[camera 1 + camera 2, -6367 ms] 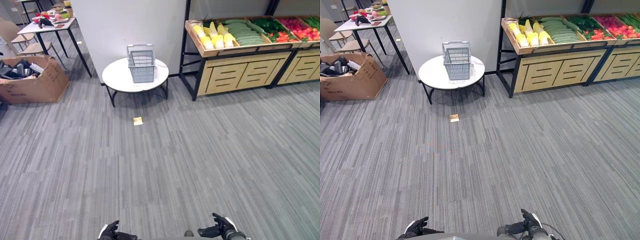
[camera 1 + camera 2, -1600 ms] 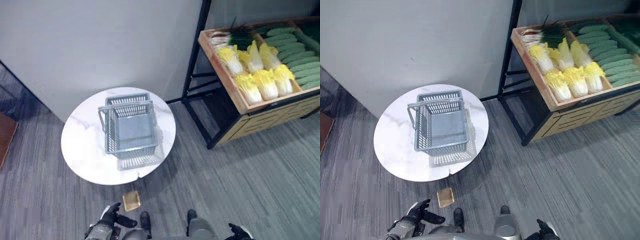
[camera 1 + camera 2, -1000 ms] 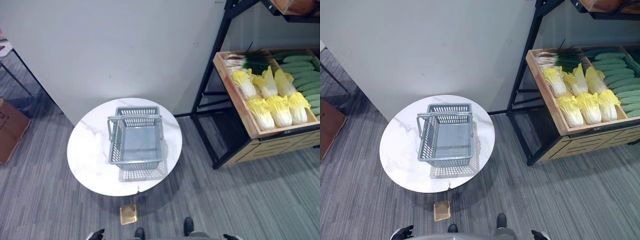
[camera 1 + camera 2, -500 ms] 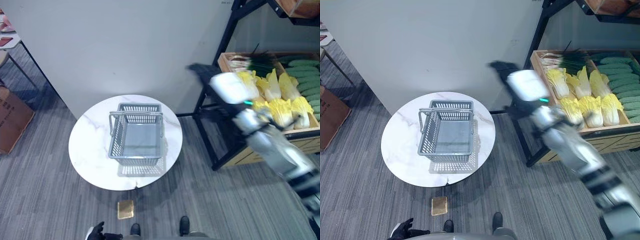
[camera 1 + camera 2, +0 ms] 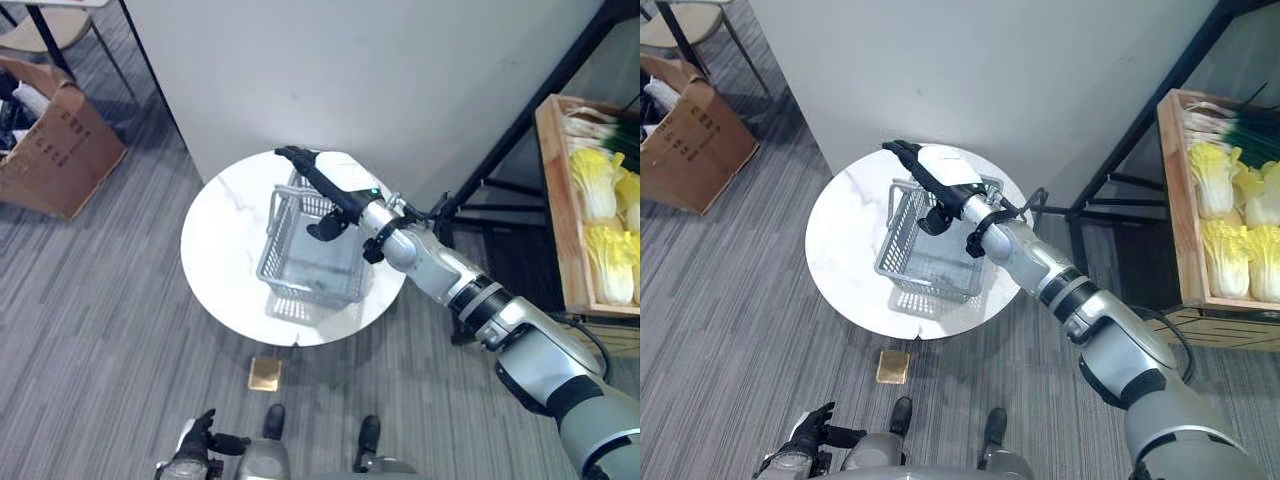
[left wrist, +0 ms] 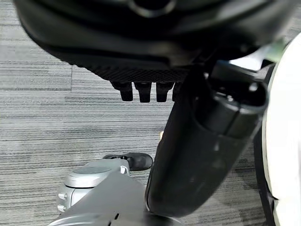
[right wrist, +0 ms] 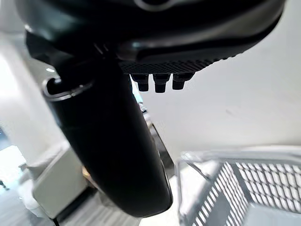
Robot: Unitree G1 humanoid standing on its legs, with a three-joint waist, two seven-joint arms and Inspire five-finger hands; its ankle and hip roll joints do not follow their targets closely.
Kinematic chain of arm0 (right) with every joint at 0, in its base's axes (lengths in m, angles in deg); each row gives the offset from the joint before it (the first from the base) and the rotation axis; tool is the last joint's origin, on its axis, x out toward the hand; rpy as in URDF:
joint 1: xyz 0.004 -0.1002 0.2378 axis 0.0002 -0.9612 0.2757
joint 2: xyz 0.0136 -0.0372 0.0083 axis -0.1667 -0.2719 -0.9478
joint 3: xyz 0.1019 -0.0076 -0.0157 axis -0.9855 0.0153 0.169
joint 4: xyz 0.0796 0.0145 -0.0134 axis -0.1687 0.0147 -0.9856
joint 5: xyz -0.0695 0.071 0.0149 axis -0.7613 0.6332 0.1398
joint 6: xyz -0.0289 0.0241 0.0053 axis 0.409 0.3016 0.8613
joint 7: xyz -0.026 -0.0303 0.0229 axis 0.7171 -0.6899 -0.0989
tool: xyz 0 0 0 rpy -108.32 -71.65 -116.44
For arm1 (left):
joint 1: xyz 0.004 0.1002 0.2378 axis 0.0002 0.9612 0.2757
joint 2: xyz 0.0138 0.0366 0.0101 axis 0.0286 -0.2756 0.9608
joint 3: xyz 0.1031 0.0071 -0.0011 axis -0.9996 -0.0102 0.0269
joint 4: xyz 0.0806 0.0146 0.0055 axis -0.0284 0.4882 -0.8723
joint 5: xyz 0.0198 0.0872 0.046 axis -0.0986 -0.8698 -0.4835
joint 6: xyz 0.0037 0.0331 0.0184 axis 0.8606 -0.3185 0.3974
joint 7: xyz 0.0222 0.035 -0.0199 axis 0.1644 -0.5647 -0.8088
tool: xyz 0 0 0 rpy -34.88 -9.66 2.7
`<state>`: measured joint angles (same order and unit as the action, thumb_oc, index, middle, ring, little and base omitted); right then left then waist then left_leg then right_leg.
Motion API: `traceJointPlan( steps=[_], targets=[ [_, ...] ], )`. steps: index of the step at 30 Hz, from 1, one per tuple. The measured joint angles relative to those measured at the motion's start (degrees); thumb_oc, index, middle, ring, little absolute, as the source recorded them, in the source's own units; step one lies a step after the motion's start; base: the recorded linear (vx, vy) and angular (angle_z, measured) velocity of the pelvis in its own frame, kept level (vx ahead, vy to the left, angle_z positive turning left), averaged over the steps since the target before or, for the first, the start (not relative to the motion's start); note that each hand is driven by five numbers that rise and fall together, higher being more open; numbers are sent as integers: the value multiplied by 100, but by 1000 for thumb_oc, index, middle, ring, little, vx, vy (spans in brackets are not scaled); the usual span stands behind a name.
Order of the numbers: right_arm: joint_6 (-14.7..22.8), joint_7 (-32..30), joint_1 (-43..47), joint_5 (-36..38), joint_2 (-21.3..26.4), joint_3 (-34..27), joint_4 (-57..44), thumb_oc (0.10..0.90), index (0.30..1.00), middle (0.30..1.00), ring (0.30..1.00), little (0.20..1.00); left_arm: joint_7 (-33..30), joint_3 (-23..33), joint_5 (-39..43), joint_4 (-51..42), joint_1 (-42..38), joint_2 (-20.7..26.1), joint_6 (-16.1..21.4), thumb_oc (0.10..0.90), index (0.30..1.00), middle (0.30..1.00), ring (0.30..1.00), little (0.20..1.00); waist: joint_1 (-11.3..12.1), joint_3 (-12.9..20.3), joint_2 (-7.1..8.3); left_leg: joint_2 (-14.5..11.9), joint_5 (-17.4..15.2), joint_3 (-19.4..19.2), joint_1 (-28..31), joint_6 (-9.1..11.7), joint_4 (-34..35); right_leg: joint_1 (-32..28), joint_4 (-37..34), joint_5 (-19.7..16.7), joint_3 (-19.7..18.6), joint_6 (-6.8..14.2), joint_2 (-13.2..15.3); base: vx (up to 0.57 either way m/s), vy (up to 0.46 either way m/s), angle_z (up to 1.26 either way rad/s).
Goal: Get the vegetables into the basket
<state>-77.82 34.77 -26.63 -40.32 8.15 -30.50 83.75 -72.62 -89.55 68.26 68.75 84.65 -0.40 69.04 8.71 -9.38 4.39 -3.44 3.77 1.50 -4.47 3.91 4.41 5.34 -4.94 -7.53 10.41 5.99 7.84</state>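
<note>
The right hand (image 5: 318, 183) stretches out with fingers straight and open, the grey basket (image 5: 315, 252) just below it; the left hand (image 5: 195, 442) hangs low, relaxed.

A round table (image 5: 225, 260) stands at the centre of the frame, just before a wall (image 5: 380, 80) that fills the upper middle. A basket (image 5: 315, 255) sits on the table's right half. The right hand (image 5: 322, 190) reaches in from the lower right and hangs above the basket's far rim, fingers straight. A cardboard box (image 5: 55, 150) lies on the floor at upper left. A shelf (image 5: 560, 220) holding cabbages (image 5: 605, 235) stands at the right edge. A small square tile (image 5: 265, 375) lies on the floor below the table. The left hand (image 5: 195, 445) shows at the bottom edge, left of centre.
</note>
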Motion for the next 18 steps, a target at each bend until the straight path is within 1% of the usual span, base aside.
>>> traceJointPlan(
  steps=[3,6,7,8,11,18],
  targets=[
    [-54,-32,63,60,-231,16,219,900,1000,1000,1000,1000,-19,-27,19,-10,-42,0,8,900,1000,1000,1000,1000,42,-26,-26,-5,6,62,-112,6,-18,72,0,0,68,0,-5,-27,31,10],
    [-74,-38,134,119,-289,19,373,900,1000,1000,1000,1000,-27,-83,27,-11,-145,4,9,900,1000,1000,1000,1000,128,-85,-35,8,6,98,-163,5,-38,93,0,1,104,0,8,-39,15,8],
    [-51,-142,331,348,-577,-26,889,900,1000,1000,1000,1000,-44,-315,121,-24,-229,39,14,900,1000,1000,1000,1000,143,-164,-48,20,6,103,-208,5,-78,113,0,1,108,0,19,-63,32,10],
    [-190,-165,572,551,-672,-16,1204,900,1000,1000,1000,1000,-51,-397,128,-21,-363,57,29,900,1000,1000,1000,1000,158,-222,-62,26,18,158,-366,7,-120,225,1,-17,149,-12,23,-47,41,18],
    [-246,-249,848,672,-839,-17,1654,900,1000,1000,1000,1000,-106,-636,127,-27,-483,79,49,900,1000,1000,1000,1000,177,-323,-70,32,44,230,-447,9,-130,266,1,-26,215,-17,26,-18,28,13],
    [-285,-412,1158,773,-761,-21,1700,900,1000,1000,1000,1000,-122,-720,147,-37,-696,85,101,900,1000,1000,1000,1000,302,-483,-103,45,52,342,-686,18,-194,407,1,-29,325,-21,35,-4,29,8]
  ],
)
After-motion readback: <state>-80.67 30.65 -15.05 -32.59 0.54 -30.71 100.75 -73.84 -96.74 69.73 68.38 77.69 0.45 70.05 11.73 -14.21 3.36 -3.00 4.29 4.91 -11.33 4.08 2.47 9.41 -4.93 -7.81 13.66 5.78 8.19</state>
